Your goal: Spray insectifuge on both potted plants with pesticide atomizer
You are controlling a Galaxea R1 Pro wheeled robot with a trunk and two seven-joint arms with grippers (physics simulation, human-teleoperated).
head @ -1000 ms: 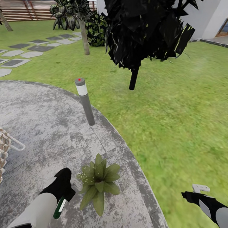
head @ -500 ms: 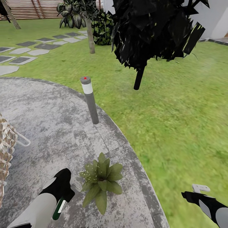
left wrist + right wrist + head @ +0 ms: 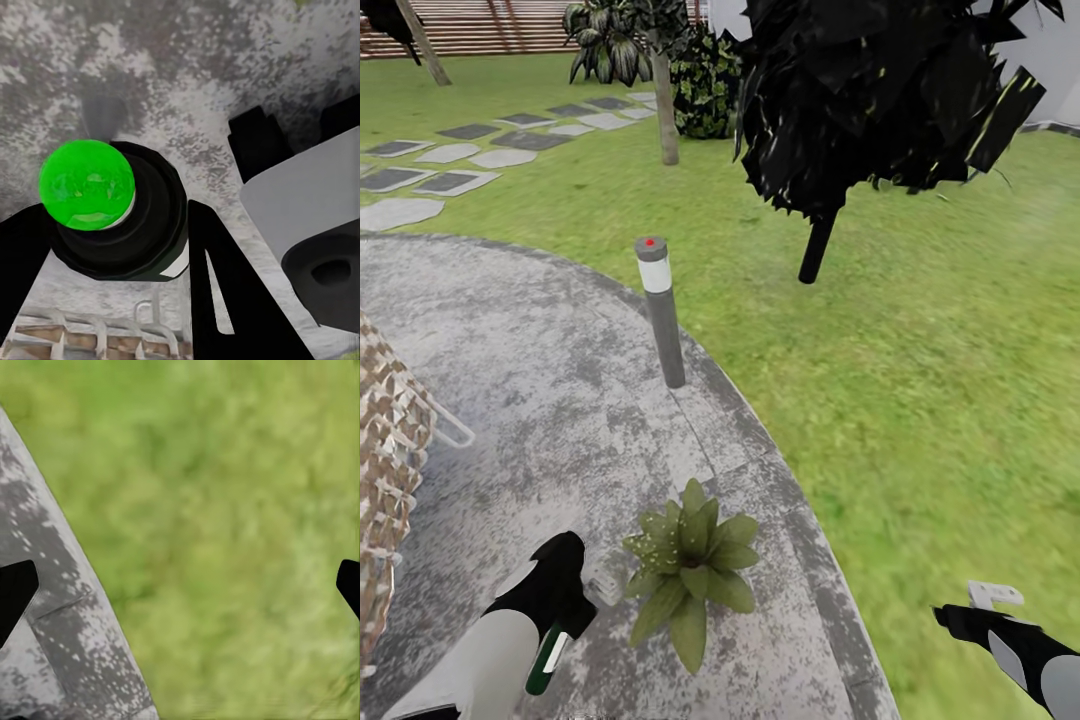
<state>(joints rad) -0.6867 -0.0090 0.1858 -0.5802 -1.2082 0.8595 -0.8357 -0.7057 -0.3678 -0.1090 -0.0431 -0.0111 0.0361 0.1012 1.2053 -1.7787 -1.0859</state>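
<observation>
- Left gripper (image 3: 565, 610), lower left of the head view, is clamped around the dark green spray bottle with white label patch (image 3: 546, 655).
- Green-leaved potted rosette (image 3: 690, 565) stands just beside it on the mottled grey paved patio (image 3: 510, 350).
- Right gripper (image 3: 985, 600), lower right over the green lawn (image 3: 920, 380), has its fingers spread apart, grasping nothing.

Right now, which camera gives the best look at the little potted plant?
The head view: the potted plant sits whole on the paved patio, right beside the left gripper holding the spray bottle. The wrist views show pavement and grass instead.
</observation>
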